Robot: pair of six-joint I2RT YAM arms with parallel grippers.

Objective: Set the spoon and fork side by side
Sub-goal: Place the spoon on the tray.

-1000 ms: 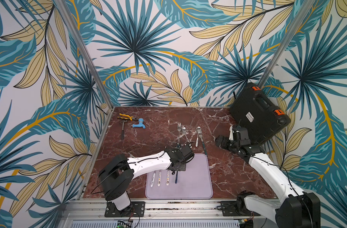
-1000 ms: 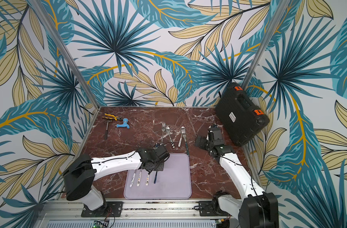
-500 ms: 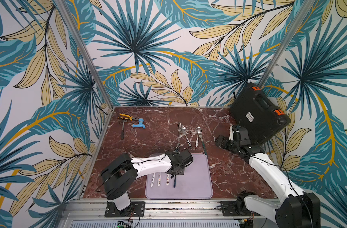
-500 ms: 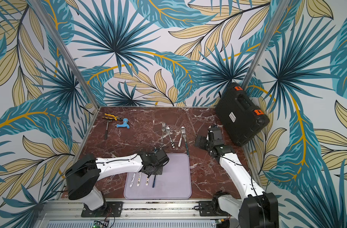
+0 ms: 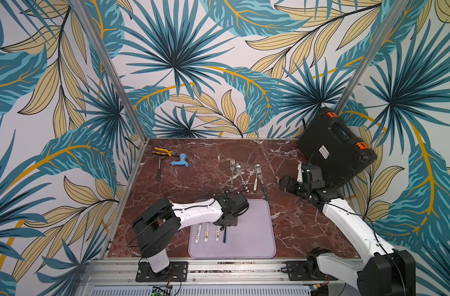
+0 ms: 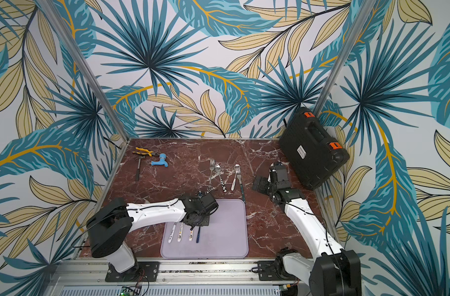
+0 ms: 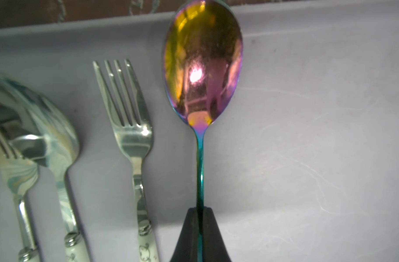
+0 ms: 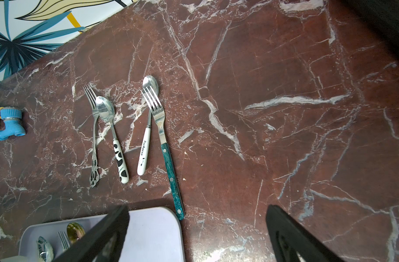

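My left gripper (image 7: pixel 200 209) is shut on the thin teal handle of an iridescent pink-gold spoon (image 7: pixel 203 68), low over the lilac tray (image 7: pixel 307 136). The spoon runs parallel to a white-handled fork (image 7: pixel 128 127) just beside it, with its bowl near the tray's far rim. Past that fork lie another spoon (image 7: pixel 46 136) and another fork (image 7: pixel 8 158). In both top views the left gripper (image 5: pixel 225 221) hides the heads, and only the handles (image 6: pixel 190 234) show in a row. My right gripper (image 8: pixel 197 208) hangs open over bare marble, right of the tray (image 5: pixel 244 230).
Behind the tray on the marble lie an ornate fork (image 5: pixel 232 170), a cow-patterned spoon (image 5: pixel 242 176), a white-handled spoon (image 5: pixel 256 176) and a teal-handled fork (image 5: pixel 263 187). Pliers (image 5: pixel 163 152), a blue tap (image 5: pixel 179 162) and a hammer (image 5: pixel 159 169) lie back left. A black case (image 5: pixel 334 148) leans back right.
My left gripper has carried the spoon a little left and toward the front, closer beside the white-handled fork. The right arm has not moved.
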